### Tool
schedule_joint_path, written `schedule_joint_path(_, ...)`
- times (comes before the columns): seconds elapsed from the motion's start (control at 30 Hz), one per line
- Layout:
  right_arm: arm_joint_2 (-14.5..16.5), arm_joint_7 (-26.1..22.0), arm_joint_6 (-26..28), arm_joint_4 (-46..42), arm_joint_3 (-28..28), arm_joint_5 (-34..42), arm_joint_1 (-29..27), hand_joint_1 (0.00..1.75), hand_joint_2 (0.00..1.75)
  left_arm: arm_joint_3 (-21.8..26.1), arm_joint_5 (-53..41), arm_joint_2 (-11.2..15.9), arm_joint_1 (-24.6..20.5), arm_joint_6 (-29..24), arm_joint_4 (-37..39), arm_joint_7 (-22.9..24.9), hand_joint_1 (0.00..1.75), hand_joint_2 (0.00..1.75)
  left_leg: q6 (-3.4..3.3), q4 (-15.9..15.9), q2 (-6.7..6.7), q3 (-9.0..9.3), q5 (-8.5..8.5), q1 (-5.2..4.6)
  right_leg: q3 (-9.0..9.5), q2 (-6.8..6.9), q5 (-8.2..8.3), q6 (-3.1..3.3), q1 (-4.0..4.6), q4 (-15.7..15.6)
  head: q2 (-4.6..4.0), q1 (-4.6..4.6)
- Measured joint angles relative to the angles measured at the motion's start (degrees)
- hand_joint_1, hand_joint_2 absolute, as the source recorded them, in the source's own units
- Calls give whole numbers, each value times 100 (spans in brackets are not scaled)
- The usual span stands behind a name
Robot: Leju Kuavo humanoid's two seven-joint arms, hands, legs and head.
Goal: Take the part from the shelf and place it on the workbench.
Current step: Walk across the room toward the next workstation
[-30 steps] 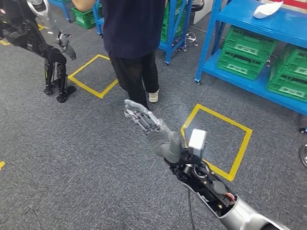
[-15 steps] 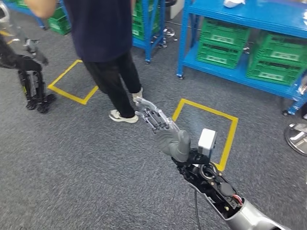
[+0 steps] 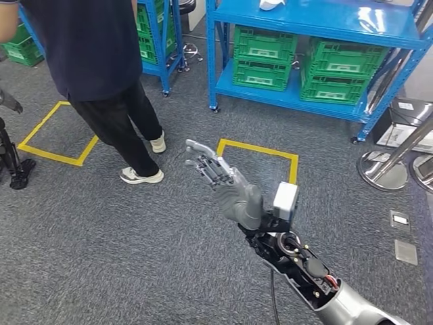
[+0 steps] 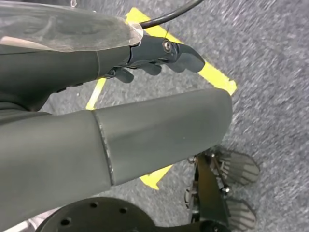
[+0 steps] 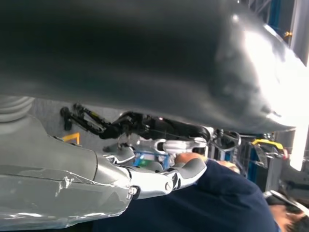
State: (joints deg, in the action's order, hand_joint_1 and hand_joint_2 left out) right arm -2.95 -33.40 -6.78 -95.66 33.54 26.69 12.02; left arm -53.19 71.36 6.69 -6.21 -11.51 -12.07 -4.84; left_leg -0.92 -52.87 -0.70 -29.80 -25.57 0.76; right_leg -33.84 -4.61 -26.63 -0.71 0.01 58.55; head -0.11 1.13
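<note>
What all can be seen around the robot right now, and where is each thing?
Shelving units: two, blue, at the back; the wide one on the right, a narrower one left of it.
Crates: green, several on the wide unit's lower shelf, more in the narrower unit and at the far left edge.
White object: one, on the wide unit's top shelf; too cut off to identify.
Floor squares: two, yellow tape, one before the wide unit, one at left.
Post bases: chrome, far right.
Person: one, dark clothes, white shoes, standing left of centre.
Right hand: raised, holding nothing, fingers apart.
Left hand: dark fingers above the carpet, holding nothing.
</note>
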Motion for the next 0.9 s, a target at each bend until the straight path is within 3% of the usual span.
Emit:
schedule_joint_path(0.07, -11, 5, 4, -12, -11, 0, -3, 0, 0, -16, -9, -5, 10, 1, 0, -1, 0, 0, -35, 12, 122, 9, -5, -10, -362, 299, -405, -42, -11, 790, 0, 63)
schedule_joint_path(0.1, -13, 8, 9, -11, -13, 0, -14, 0, 0, -19, -11, -4, 16, 0, 0, 1, 0, 0, -43, 11, 183, 11, -11, -14, -544, 360, -558, -61, -28, 1172, 0, 80)
schedule_joint_path(0.13, -15, 11, 15, -10, -14, 0, -28, 0, 0, -21, -11, -4, 20, -3, 0, 3, 0, 0, -40, 9, 243, 14, -18, -14, -647, 393, -612, -75, -46, 1391, 0, 92)
schedule_joint_path(0.17, -18, 12, 21, -10, -16, 1, -38, 0, 0, -22, -11, -4, 21, -8, 0, 8, 0, 0, -31, 8, 301, 21, -25, -11, -637, 418, -550, -87, -62, 1381, 0, 108)
schedule_joint_path(0.2, -21, 11, 26, -10, -18, 1, -43, 0, 0, -24, -9, -4, 20, -12, 0, 13, 0, 0, -16, 6, 359, 36, -37, -6, -504, 453, -390, -93, -75, 1130, 0, 127)
schedule_joint_path(0.27, -25, 7, 29, -10, -25, 3, -40, 0, 0, -26, 0, -3, 19, -20, 0, 20, 0, 0, 33, -6, 464, 82, -74, -14, -52, 652, -16, -93, -75, 265, 0, 178)
schedule_joint_path(0.33, -25, -3, 28, -12, -31, 5, -34, 0, 0, -27, 7, 2, 17, -25, 0, 22, 0, 0, 90, -23, 556, 112, -109, -45, 216, 793, 135, -43, -52, -277, 0, 190)
schedule_joint_path(0.4, -26, -8, 28, -12, -39, 7, -38, 0, 0, -27, 9, 5, 10, -30, 0, 22, 0, 0, 148, -17, 666, 135, -126, -54, 230, 706, 135, 39, -25, -353, 0, 148)
schedule_joint_path(0.43, -26, -7, 28, -14, -42, 7, -40, 0, 0, -27, 11, 5, 5, -31, 0, 21, 0, 0, 182, -27, 673, 147, -150, -40, 231, 645, 145, 75, -26, -368, 0, 129)
schedule_joint_path(0.47, -26, -7, 28, -18, -44, 7, -37, 0, 0, -27, 13, 5, 2, -31, 0, 21, 0, 0, 214, -97, 597, 130, -214, -23, 235, 584, 159, 111, -30, -383, 0, 110)
schedule_joint_path(0.53, -26, -7, 25, -25, -44, 6, -26, 0, 0, -28, 15, 1, -1, -29, 0, 21, 0, 0, 259, -630, 310, -105, -529, 1, 240, 483, 185, 167, -49, -405, 0, 48)
schedule_joint_path(0.6, -26, -6, 21, -25, -43, 6, -27, 0, 0, -30, 20, -2, 11, -27, 0, 21, 0, 0, 270, -1502, 131, -540, -903, 1, 230, 371, 190, 196, -37, -405, 0, -15)
schedule_joint_path(0.63, -26, -5, 19, -25, -43, 6, -32, 0, 0, -31, 23, -2, 21, -27, 0, 21, 0, 0, 269, -1795, 110, -704, -970, 0, 230, 304, 189, 203, -30, -404, 0, -30)
schedule_joint_path(0.67, -26, -4, 18, -24, -43, 6, -35, 0, 0, -31, 28, -3, 29, -27, 0, 21, 0, 0, 259, -1856, 103, -766, -911, -1, 234, 231, 189, 205, -24, -403, 0, -37)
schedule_joint_path(0.7, -26, -4, 18, -24, -43, 7, -36, 0, 0, -32, 32, -4, 34, -27, 0, 21, 0, 0, 242, -1662, 94, -708, -735, 0, 241, 155, 190, 205, -21, -402, 0, -41)
schedule_joint_path(0.73, -26, -4, 18, -23, -43, 7, -34, 0, 0, -33, 37, -4, 35, -27, 0, 21, 0, 0, 218, -1261, 50, -548, -487, 0, 251, 81, 189, 204, -20, -401, 0, -47)
schedule_joint_path(0.8, -26, -5, 18, -23, -44, 7, -30, 0, 0, -37, 43, 4, 29, -27, 1, 21, 0, 0, 158, -421, -167, -197, -110, -1, 251, -48, 186, 183, -17, -393, 0, -54)
schedule_joint_path(0.87, -26, -6, 18, -23, -45, 9, -31, 0, 0, -42, 45, 10, 20, -27, 1, 22, 0, 0, 110, -93, -278, -62, -26, -20, 227, -150, 190, 130, -25, -391, 0, -56)
schedule_joint_path(0.9, -26, -6, 18, -23, -46, 11, -33, 0, 0, -43, 46, 8, 13, -27, 0, 21, 0, 0, 90, -84, -222, -57, -22, -30, 214, -201, 197, 95, -33, -397, 0, -55)
